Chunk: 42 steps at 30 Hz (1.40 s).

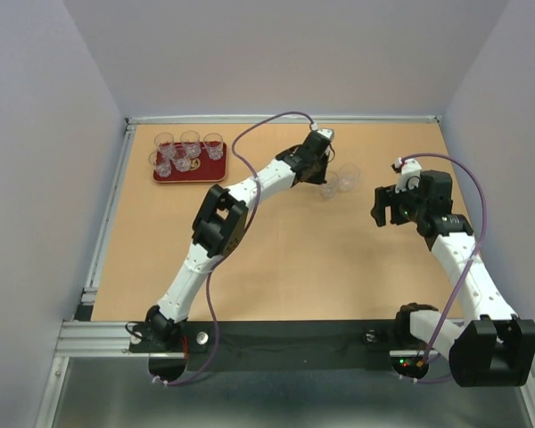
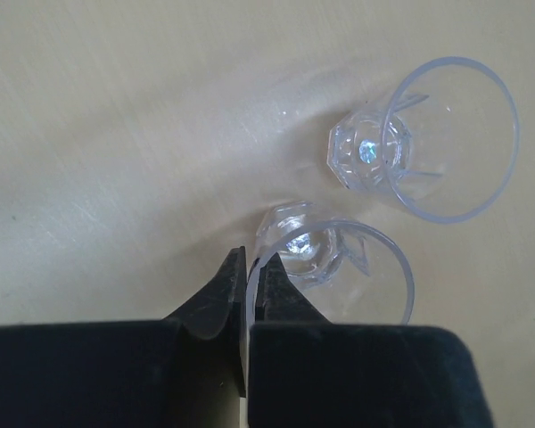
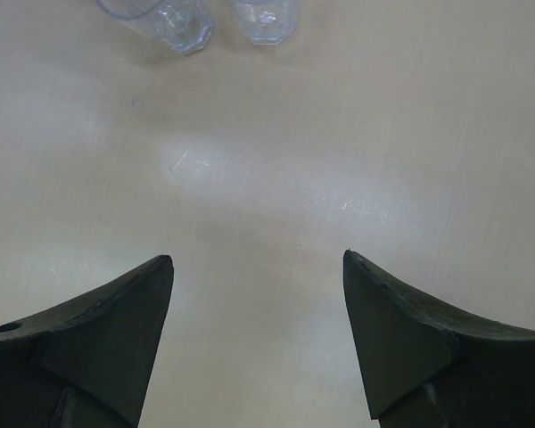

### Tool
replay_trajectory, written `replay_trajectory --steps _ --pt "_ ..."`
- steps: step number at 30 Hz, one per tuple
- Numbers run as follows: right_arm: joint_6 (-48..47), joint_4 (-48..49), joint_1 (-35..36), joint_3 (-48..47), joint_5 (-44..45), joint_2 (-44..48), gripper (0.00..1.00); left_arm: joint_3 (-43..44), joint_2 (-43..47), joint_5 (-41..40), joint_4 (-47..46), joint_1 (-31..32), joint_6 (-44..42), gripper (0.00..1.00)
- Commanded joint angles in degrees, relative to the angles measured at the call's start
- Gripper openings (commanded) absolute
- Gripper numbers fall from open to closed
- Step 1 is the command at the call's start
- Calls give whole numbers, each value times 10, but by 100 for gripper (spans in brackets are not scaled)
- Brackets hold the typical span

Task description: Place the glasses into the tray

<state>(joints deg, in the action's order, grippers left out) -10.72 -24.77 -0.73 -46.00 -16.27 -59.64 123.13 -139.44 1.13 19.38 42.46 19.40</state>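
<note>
Task judged part done: about five glasses (image 1: 185, 152) stand in the tray (image 1: 192, 180), and two remain on the bench (image 1: 276, 259), well right of the tray. There the left hand (image 2: 248, 283) is clamped on the rim of the nearer glass (image 2: 339, 267), with the other glass (image 2: 432, 143) just beside it. Farther right of the tray, the right hand (image 3: 259, 267) is spread apart and holds nothing.

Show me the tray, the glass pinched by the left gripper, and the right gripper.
tray (image 1: 211, 172), top view, bare right end.
pinched glass (image 2: 300, 243), left wrist view, its base.
right gripper (image 3: 257, 257), right wrist view, midway between fingertips.
</note>
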Motion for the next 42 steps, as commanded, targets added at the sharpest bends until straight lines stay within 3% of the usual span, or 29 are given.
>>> replay_trajectory --steps 1,5,10,16,23,42 --pt "0 28 -3 6 5 9 82 9 55 -71 -3 4 -34 0" --pt "0 29 -3 7 5 9 82 -32 111 -104 -21 -8 -55 0" --pt "-1 28 -4 7 4 11 82 -148 209 -102 -57 -60 -61 0" --pt "-2 28 -5 7 3 14 82 -309 326 -86 -110 -172 -49 0" --pt "-2 29 -5 7 -1 13 82 -399 379 -79 -133 -282 -38 0" --pt "-3 29 -5 7 6 7 82 -326 280 -136 -116 -341 -86 0"
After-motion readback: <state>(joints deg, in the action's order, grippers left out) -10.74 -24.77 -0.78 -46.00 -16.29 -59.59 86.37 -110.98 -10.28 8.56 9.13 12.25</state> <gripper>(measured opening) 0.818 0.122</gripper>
